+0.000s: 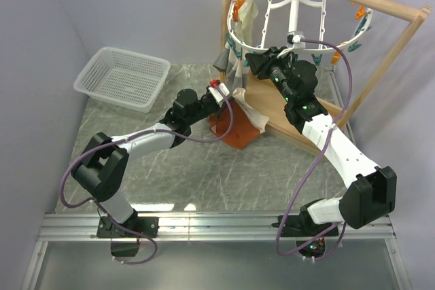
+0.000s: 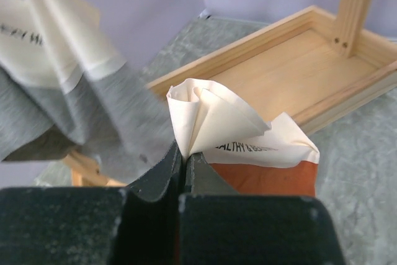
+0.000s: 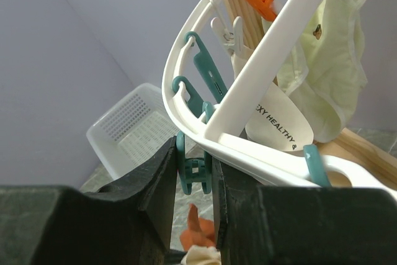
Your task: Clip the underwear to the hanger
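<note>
The rust-orange underwear [image 1: 234, 130] with a cream waistband hangs from my left gripper [image 1: 219, 94], which is shut on the bunched waistband [image 2: 208, 119] and holds it just above the table, below the hanger. The white oval hanger [image 1: 285, 11] with orange and teal pins hangs from the wooden rod. My right gripper [image 1: 255, 60] is at its lower rim [image 3: 260, 153], shut on a teal clothespin [image 3: 193, 166]. A scrap of the underwear [image 3: 200, 234] shows right below that pin.
A grey cloth [image 2: 93, 116] and a cream cloth [image 3: 322, 72] hang clipped on the hanger. The wooden frame's base tray [image 2: 298, 60] lies right of the underwear. A white mesh basket [image 1: 122, 76] stands at the back left.
</note>
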`<state>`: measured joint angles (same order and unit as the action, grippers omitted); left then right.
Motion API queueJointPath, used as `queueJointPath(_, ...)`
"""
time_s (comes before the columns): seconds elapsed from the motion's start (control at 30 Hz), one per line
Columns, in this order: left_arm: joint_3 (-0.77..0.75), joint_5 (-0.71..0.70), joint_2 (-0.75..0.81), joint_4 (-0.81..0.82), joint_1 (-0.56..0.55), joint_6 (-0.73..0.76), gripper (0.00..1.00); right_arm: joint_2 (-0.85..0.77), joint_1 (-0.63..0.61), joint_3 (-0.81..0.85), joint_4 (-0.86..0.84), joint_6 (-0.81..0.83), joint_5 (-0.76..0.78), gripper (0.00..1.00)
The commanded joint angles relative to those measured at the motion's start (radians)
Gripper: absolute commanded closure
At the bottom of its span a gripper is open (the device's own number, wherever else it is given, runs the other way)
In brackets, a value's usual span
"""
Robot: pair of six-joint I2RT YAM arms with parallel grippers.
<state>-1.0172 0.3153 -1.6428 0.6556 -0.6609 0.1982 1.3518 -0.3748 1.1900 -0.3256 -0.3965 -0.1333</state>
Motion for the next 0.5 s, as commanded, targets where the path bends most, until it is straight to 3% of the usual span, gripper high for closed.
queueJointPath(0.0, -0.061, 0.031, 0.046, 0.081, -0.020, 0.014, 1.00, -0.017, 0.008, 0.023, -0.035, -0.024, -0.029, 1.00)
queueJointPath(0.2, -0.133, 0.002, 0.012, 0.116, -0.026, 0.013, 1.00, -0.022, 0.008, 0.020, -0.041, -0.025, -0.041, 1.00)
queueJointPath(0.47, -0.173, 0.077, -0.026, 0.154, 0.003, -0.048, 1.00, -0.022, 0.010, 0.019, -0.047, -0.027, -0.057, 1.00)
